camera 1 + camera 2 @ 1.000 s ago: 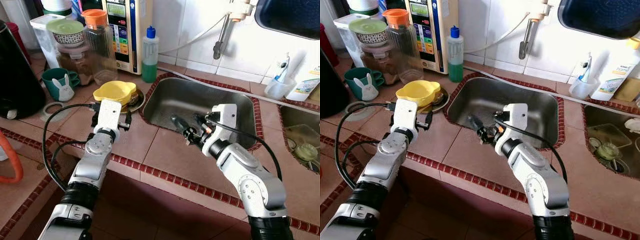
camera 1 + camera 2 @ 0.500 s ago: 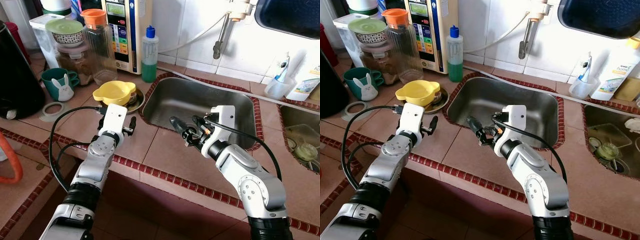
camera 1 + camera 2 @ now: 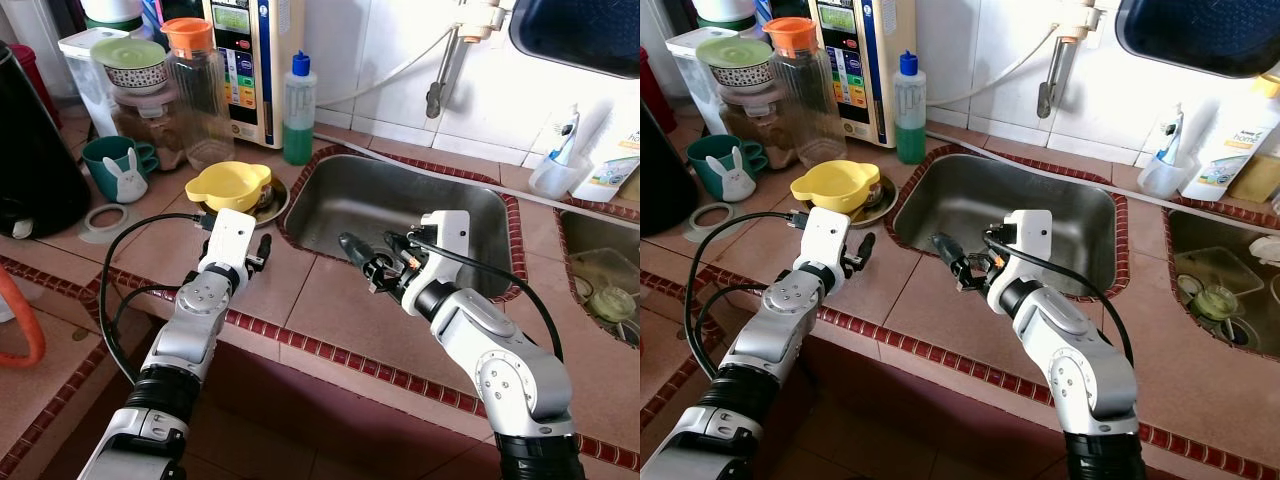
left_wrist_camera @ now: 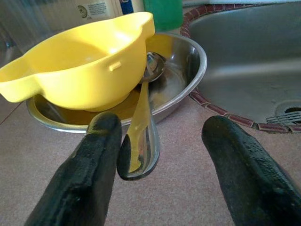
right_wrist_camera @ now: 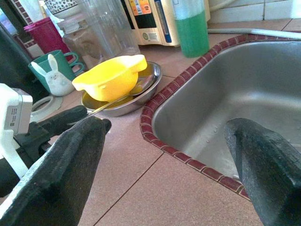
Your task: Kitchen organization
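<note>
Jaws apart: left gripper facing spoon.

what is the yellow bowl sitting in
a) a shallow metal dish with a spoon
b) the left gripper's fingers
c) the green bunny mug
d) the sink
a: the yellow bowl rests inside the shallow metal dish on the counter beside the sink, with a spoon leaning out over the dish's rim toward the open left gripper.

Just ahead of my left tool I see a glossy yellow plastic bowl in a shiny steel dish, with a polished metal spoon. The worktop is matt pinkish tile; the sink looks like brushed steel.
</note>
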Controlling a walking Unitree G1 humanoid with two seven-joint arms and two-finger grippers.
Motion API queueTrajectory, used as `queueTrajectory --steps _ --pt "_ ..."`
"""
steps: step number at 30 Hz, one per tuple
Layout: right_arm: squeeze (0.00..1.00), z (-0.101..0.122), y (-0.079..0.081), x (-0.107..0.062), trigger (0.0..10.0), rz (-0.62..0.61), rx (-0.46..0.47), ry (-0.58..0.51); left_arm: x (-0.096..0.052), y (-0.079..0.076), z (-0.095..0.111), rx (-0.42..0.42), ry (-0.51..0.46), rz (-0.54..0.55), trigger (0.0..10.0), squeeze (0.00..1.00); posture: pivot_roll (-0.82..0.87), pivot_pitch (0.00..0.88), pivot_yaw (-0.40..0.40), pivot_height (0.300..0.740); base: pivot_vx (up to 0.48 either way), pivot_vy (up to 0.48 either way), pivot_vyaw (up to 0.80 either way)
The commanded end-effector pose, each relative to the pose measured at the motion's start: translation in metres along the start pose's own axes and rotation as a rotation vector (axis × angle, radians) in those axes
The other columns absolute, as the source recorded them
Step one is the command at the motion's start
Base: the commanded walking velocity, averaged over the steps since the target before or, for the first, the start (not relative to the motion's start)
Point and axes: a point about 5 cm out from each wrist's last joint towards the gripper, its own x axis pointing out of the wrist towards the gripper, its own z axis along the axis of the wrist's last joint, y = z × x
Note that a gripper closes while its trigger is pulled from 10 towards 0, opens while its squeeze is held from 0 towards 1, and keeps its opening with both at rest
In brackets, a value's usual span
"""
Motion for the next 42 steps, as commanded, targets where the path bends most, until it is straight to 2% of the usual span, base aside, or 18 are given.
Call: queueTrajectory --steps 1,12,13,14,15,17,23,25,26,27,28,29,31,32,42 --pt "0.0 0.0079 -0.0001 -0.001 10.0 -0.006 -0.009 -0.022 0.002 0.0009 0.0047 0.001 -0.016 -0.012 0.0 0.0 0.18 0.0 -0.028 0.74 0.0 0.0 0.0" --pt "0.0 0.0074 -0.0003 -0.0006 10.0 -0.009 -0.007 -0.021 0.0024 0.0003 0.0059 0.018 -0.027 -0.013 0.0 0.0 0.18 0.0 -0.03 0.74 0.0 0.0 0.0" --pt "0.0 0.0074 -0.0004 -0.0005 10.0 -0.009 -0.006 -0.02 0.0023 0.001 0.0065 0.049 -0.032 -0.008 6.1 0.0 0.18 0.0 -0.031 0.74 0.0 0.0 0.0" --pt "0.0 0.0075 -0.0003 -0.0003 10.0 -0.009 -0.005 -0.02 0.0022 0.0018 0.0071 0.086 -0.038 -0.003 6.1 0.0 0.18 0.0 -0.031 0.74 0.0 0.0 0.0" --pt "0.0 0.0075 -0.0003 -0.0002 10.0 -0.008 -0.006 -0.02 0.0022 0.0015 0.0077 0.098 -0.044 -0.008 9.4 0.0 0.18 0.0 -0.033 0.74 0.0 0.0 0.0" --pt "0.0 0.0077 0.0002 0.0005 10.0 -0.006 -0.006 -0.02 0.0021 0.0 0.009 0.143 -0.06 -0.032 10.0 0.0 0.18 0.0 -0.033 0.74 0.0 0.0 0.0" --pt "0.0 0.0078 0.0004 0.0005 10.0 -0.005 -0.006 -0.019 0.0022 -0.0008 0.012 0.25 -0.093 -0.063 10.0 0.0 0.18 0.0 -0.033 0.74 0.0 0.0 0.0" --pt "0.0 0.0079 0.0004 0.0004 10.0 -0.006 -0.005 -0.02 0.0026 -0.0006 0.0107 0.23 -0.081 -0.072 10.0 0.0 0.18 0.0 -0.032 0.74 0.0 0.0 0.0" --pt "0.0 0.0079 0.0004 0.0003 10.0 -0.006 -0.005 -0.02 0.0028 -0.0001 0.0102 0.223 -0.077 -0.071 7.0 0.0 0.18 0.0 -0.033 0.74 0.0 0.0 0.0" --pt "0.0 0.0082 0.0005 0.0002 10.0 -0.007 -0.004 -0.021 0.0031 0.0003 0.0096 0.216 -0.074 -0.075 2.8 0.0 0.18 0.0 -0.033 0.74 0.0 0.0 0.0" --pt "0.0 0.0083 0.0005 0.0002 10.0 -0.007 -0.004 -0.021 0.0032 0.0004 0.0094 0.215 -0.073 -0.078 2.8 0.0 0.18 0.0 -0.033 0.74 0.0 0.0 0.0" --pt "0.0 0.0085 0.0006 0.0002 10.0 -0.007 -0.004 -0.022 0.0033 0.0005 0.009 0.216 -0.074 -0.081 1.3 0.0 0.18 0.0 -0.034 0.74 0.0 0.0 0.0" --pt "0.0 0.0085 0.0007 0.0002 10.0 -0.007 -0.004 -0.022 0.0033 0.0006 0.0089 0.217 -0.075 -0.081 1.3 0.0 0.18 0.0 -0.034 0.74 0.0 0.0 0.0" --pt "0.0 0.0085 0.0006 0.0002 10.0 -0.007 -0.004 -0.022 0.0035 0.0008 0.0084 0.216 -0.075 -0.084 0.0 0.0 0.18 0.0 -0.034 0.74 0.0 0.0 0.0" --pt "0.0 0.0102 0.0008 0.0008 10.0 -0.008 0.001 -0.025 0.0034 0.0006 0.0056 0.209 -0.071 -0.094 0.0 0.0 0.18 0.0 -0.034 0.74 0.0 0.0 0.0"
